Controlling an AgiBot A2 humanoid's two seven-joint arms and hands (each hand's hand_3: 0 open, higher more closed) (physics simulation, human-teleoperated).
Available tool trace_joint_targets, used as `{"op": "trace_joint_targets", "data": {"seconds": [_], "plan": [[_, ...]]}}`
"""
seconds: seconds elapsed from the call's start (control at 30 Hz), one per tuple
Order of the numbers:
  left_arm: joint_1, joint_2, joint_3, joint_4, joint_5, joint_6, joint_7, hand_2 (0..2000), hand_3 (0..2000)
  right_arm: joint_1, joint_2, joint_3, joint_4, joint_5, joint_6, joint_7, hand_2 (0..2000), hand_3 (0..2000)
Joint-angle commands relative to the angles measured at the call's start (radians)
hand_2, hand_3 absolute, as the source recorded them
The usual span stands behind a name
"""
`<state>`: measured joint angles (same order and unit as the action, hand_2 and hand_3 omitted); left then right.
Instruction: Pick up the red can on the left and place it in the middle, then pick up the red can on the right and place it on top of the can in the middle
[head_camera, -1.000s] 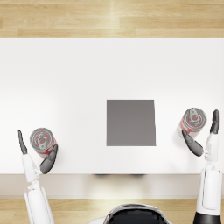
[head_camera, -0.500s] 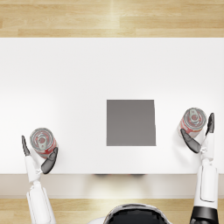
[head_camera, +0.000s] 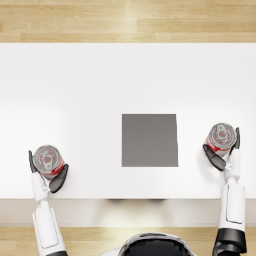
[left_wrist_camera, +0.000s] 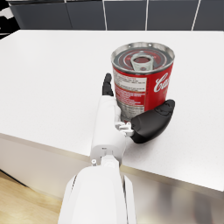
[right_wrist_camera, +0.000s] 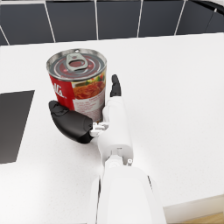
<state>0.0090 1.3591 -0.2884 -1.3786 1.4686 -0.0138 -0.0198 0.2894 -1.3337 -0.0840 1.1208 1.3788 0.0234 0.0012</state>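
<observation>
White table (head_camera: 100, 90) carries everything. Left can (head_camera: 47, 161) upright near table's near left edge, sitting between fingers of left hand (head_camera: 46, 175), thumb on its inner side. Right can (head_camera: 221, 137) upright near right edge, between fingers of right hand (head_camera: 223, 154), thumb on its inner side. Mat (head_camera: 149, 140) flat on table between the cans, nearer right-hand fingers, apart from both.

Both forearms are smooth white casings, each ending in a dark robot hand: left robot hand (left_wrist_camera: 144, 122), right robot hand (right_wrist_camera: 76, 124). Small metallic fittings show at each wrist.
</observation>
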Motion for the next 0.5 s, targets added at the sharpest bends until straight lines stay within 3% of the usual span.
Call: {"op": "trace_joint_targets", "data": {"seconds": [0.03,0.23,0.27,0.3,0.33,0.4,0.43,0.5], "plan": [[0.042,-0.008,0.006,0.043,0.0,0.004,-0.007,0,0,0.032,-0.002,-0.009,-0.029,0.0,-0.001,0.0,0,0],[0.068,-0.007,0.004,0.066,0.0,0.009,-0.021,0,0,0.055,-0.013,-0.015,-0.06,0.0,0.003,0.006,0,0],[0.06,-0.004,-0.002,0.05,0.0,0.008,-0.022,1361,327,0.049,-0.015,-0.017,-0.04,0.0,0.003,0.013,0,0],[0.058,-0.003,-0.001,0.039,0.001,-0.002,-0.02,2000,653,0.033,-0.016,-0.026,-0.001,0.0,0.0,0.012,1361,327],[0.043,0.002,-0.003,0.003,0.001,-0.016,-0.018,2000,980,0.025,-0.019,-0.024,0.037,0.0,0.012,0.008,2000,653],[0.032,0.006,0.014,-0.076,0.001,-0.03,0.0,2000,1520,0.004,-0.022,-0.014,0.157,0.0,0.015,0.001,2000,1307],[0.037,0.006,0.024,-0.108,0.001,-0.027,0.004,2000,1520,0.004,-0.023,-0.009,0.188,0.001,0.009,0.001,2000,1520],[0.054,0.002,0.075,-0.187,0.001,-0.028,0.01,2000,1520,0.013,-0.026,0.008,0.268,0.001,0.023,0.001,2000,1520]]}}
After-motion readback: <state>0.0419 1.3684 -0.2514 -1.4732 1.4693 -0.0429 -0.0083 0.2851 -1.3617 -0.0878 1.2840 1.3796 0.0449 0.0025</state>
